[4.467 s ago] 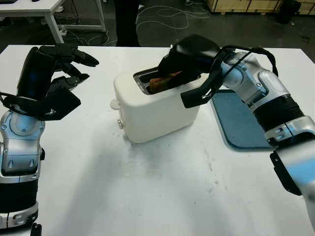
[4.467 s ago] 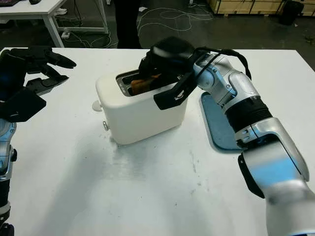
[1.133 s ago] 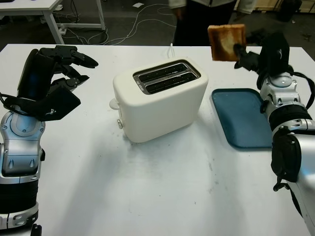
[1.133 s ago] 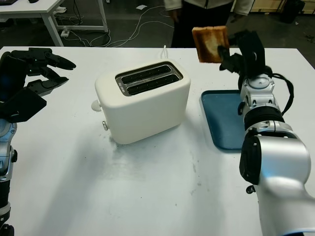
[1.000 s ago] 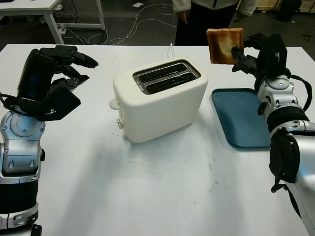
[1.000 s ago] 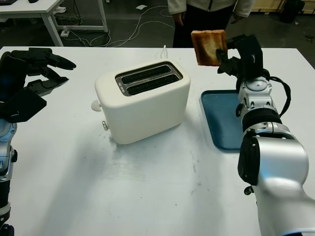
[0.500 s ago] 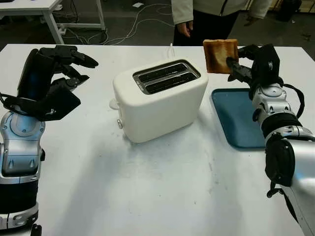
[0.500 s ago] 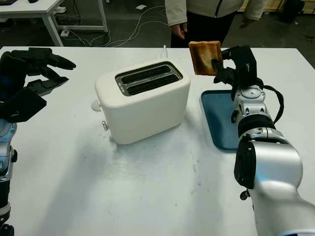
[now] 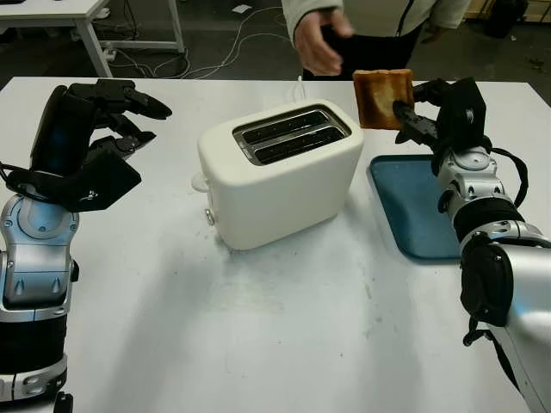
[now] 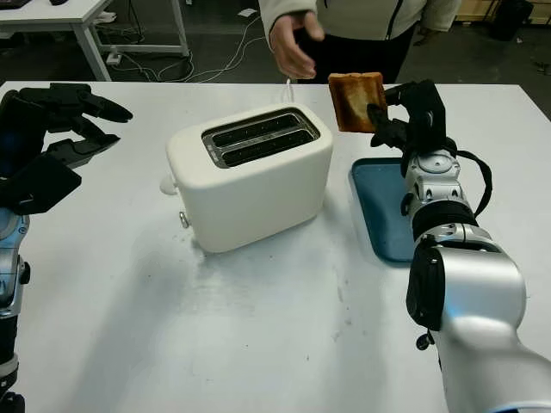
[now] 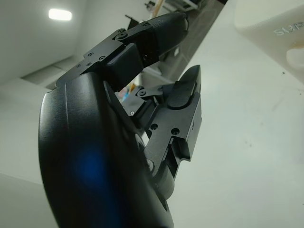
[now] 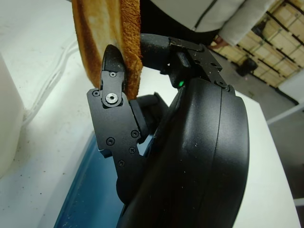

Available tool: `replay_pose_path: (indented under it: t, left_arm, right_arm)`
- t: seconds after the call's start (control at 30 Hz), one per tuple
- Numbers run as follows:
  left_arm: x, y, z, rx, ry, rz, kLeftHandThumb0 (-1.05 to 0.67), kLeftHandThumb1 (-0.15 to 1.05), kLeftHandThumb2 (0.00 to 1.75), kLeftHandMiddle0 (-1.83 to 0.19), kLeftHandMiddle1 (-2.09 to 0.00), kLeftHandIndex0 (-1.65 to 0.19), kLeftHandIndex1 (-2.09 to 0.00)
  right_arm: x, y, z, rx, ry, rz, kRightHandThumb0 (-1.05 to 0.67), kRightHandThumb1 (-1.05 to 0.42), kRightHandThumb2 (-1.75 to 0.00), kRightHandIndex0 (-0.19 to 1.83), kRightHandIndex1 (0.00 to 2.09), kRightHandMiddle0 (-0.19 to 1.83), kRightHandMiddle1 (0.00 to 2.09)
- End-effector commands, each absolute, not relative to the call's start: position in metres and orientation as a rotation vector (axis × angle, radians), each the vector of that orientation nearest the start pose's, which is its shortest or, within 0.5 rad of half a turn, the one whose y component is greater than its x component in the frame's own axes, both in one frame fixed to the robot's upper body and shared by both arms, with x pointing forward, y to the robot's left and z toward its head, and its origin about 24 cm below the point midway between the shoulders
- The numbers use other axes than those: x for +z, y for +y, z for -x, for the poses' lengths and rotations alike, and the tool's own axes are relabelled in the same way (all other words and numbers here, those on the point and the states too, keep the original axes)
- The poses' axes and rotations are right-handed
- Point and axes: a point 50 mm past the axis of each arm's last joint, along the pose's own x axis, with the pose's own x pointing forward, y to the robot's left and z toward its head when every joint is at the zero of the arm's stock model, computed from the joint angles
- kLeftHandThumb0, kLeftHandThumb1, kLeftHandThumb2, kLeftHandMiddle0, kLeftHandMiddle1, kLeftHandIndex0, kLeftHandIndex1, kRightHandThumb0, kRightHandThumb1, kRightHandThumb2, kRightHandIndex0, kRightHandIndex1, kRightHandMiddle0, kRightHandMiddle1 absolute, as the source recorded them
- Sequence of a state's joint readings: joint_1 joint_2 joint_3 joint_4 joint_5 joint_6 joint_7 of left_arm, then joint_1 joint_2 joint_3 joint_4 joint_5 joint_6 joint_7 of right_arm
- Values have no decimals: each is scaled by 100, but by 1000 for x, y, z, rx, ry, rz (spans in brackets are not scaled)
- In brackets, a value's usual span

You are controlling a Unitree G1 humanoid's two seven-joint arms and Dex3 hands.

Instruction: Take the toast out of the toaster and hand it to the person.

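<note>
Toast (image 9: pixel 383 97) stands upright in the air, pinched by the right hand (image 9: pixel 432 119) above the blue tray's (image 9: pixel 411 206) far end, beside the toaster (image 9: pixel 280 172). Person's hand (image 9: pixel 315 40) hovers near it. Left hand (image 9: pixel 96 127) is released, raised over the bench (image 9: pixel 258 327).

I count: toast (image 9: pixel 383 97) x1 | toaster (image 9: pixel 280 175) x1, slots x2 | blue tray (image 9: pixel 417 206) x1 | robot hands x2 | person's hands x2 | table (image 9: pixel 258 327) x1
</note>
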State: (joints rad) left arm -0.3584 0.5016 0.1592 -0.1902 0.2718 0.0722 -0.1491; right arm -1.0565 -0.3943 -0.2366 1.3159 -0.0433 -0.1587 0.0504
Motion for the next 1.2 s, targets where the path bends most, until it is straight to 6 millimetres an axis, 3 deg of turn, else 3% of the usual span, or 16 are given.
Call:
replay_pose_path:
  t: [0.0, 1.17]
  left_arm:
    - [209, 226, -289, 67, -449, -773, 4, 85, 0, -90, -103, -95, -54]
    - [210, 225, -289, 60, -460, -776, 3, 86, 1, -92, -100, -97, -54]
  right_arm:
    - [131, -243, -403, -161, 78, 143, -30, -92, -37, 86, 175, 59, 175]
    - [133, -242, -404, -138, 80, 187, -30, -92, -38, 84, 175, 55, 175]
